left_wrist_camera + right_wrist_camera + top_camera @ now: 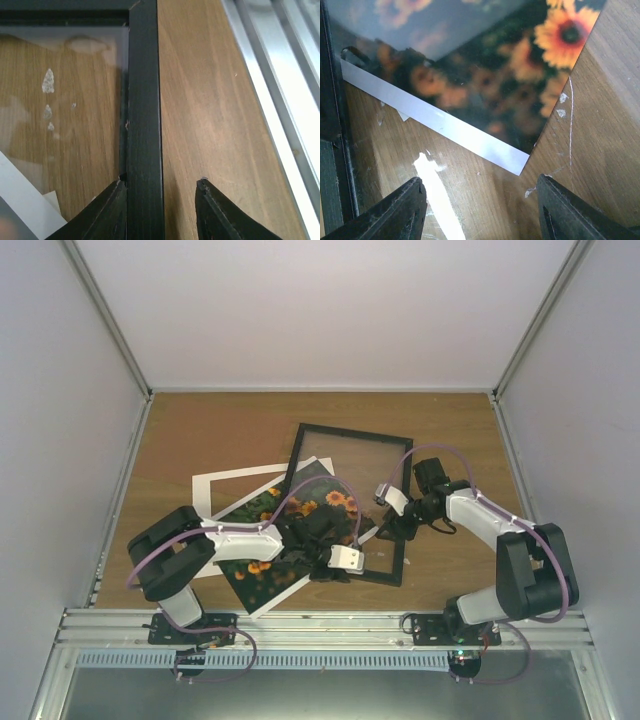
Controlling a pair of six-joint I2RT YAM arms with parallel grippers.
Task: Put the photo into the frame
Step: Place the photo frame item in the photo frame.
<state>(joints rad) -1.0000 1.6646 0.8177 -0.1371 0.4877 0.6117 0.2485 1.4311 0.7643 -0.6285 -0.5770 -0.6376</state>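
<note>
Top view: the thin black rectangular picture frame (pixel 355 431) lies tilted in the middle of the brown wood tabletop (pixel 200 430). The large rectangular paper photo of orange sunflowers (pixel 335 500) lies skewed. One end, with two corners, reaches into the frame's left part, and the rest lies outside it, partly over a plain white mat board (pixel 225 483). The photo is not seated yet. The left gripper (pixel 364 570) is at the frame's near bar. The right gripper (pixel 388 528) is over the frame window, by the photo's corner.

Left wrist: jaws spread, straddling the frame's black bar (pixel 144 100). One finger (pixel 107 215) is on the window side, the other on bare wood outside. They are not clamped on the bar. A clear glossy pane (pixel 65 100) fills the window, and a metal rail (pixel 280 75) runs far right.

Right wrist: jaws spread, holding nothing, hanging just short of the photo's white-bordered corner (pixel 520 162). A frame bar (pixel 330 100) sits at the left edge. The print lies under the pane.

Step, as I judge it: alignment, with insertion barely begun. The next move probably calls for the left jaws to close on the bar and steady the frame. The right jaws would then nip or nudge the photo's outer end, turning and sliding the print square to the opening. Thin paper lying flat will be hard to pinch, so a low approach at the edge is needed.
</note>
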